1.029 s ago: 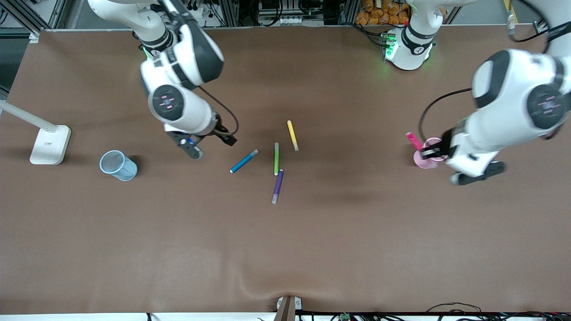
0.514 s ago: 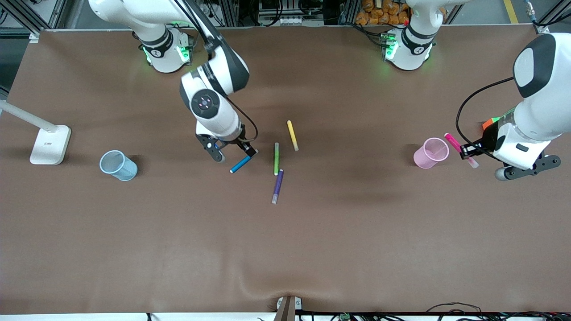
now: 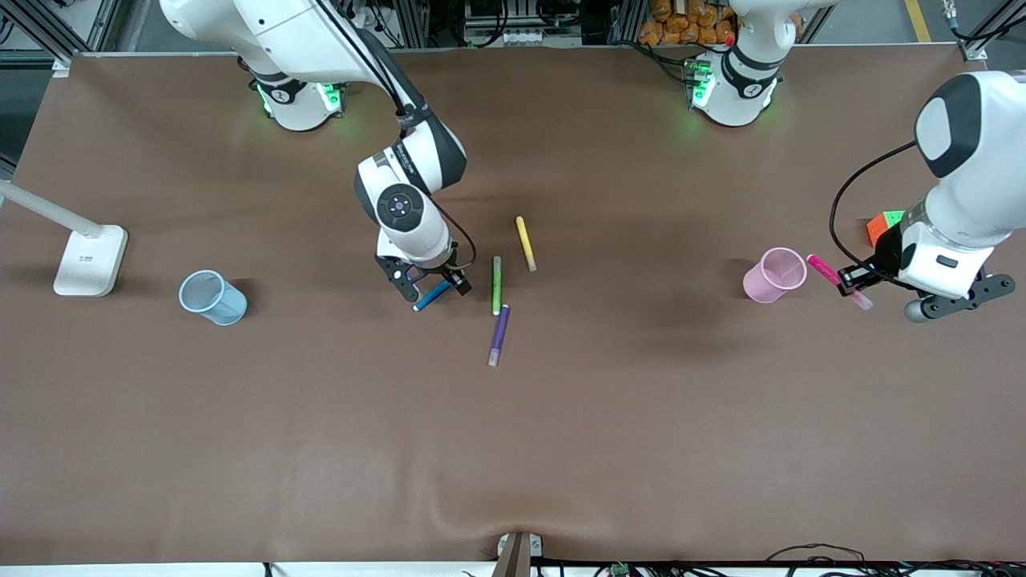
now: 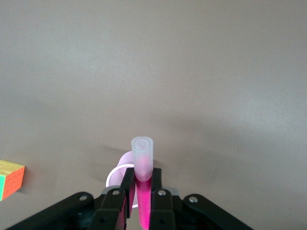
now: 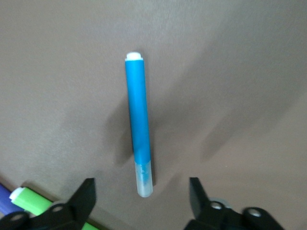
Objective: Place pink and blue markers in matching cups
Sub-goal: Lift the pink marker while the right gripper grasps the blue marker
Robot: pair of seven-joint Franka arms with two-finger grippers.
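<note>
Front view shows you the blue marker (image 3: 431, 296) lying on the brown mat (image 3: 561, 441), right gripper (image 3: 426, 282) spread over it. Your left gripper (image 3: 851, 282) clamps the pink marker (image 3: 824, 268) just beside the pink cup (image 3: 774, 275); the blue cup (image 3: 212, 296) stands near the lamp base (image 3: 90, 260).

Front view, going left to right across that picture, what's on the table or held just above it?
Lamp base → blue cup → blue marker, under the right gripper → green pen → purple pen → yellow pen → pink cup → pink marker, held in the left gripper → colour cube.
</note>
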